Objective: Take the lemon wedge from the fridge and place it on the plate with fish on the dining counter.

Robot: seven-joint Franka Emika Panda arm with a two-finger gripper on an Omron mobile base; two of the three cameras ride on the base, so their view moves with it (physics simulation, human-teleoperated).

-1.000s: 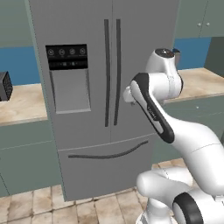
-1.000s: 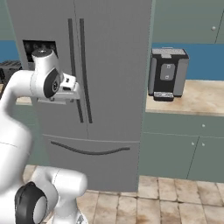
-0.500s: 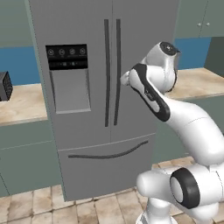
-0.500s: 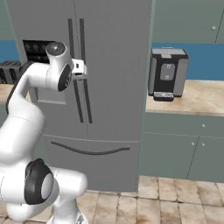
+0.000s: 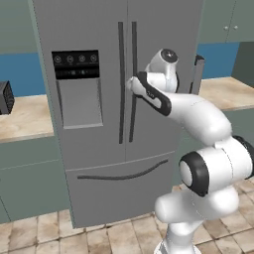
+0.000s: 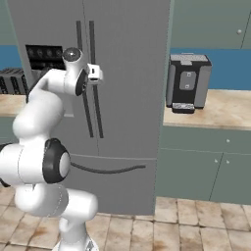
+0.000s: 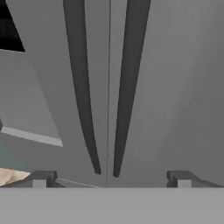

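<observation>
Before the fridge (image 5: 119, 99), doors shut, the pincer (image 7: 109, 179) hovers spread wide, empty, facing the two dark handles (image 7: 127, 83). The lemon wedge presumably lies inside. Best centre the right handle between the fingers, advance until it sits deep, then close and pull.

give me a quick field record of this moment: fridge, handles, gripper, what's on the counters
fridge: both doors shut, bottom drawer shut
handles: two dark vertical bars, side by side at the door seam
gripper: open, holding nothing, facing the handles, close to the right one
dispenser: black panel on the left door
right counter: coffee machine stands on it
left counter: dark toaster at the edge of view
</observation>
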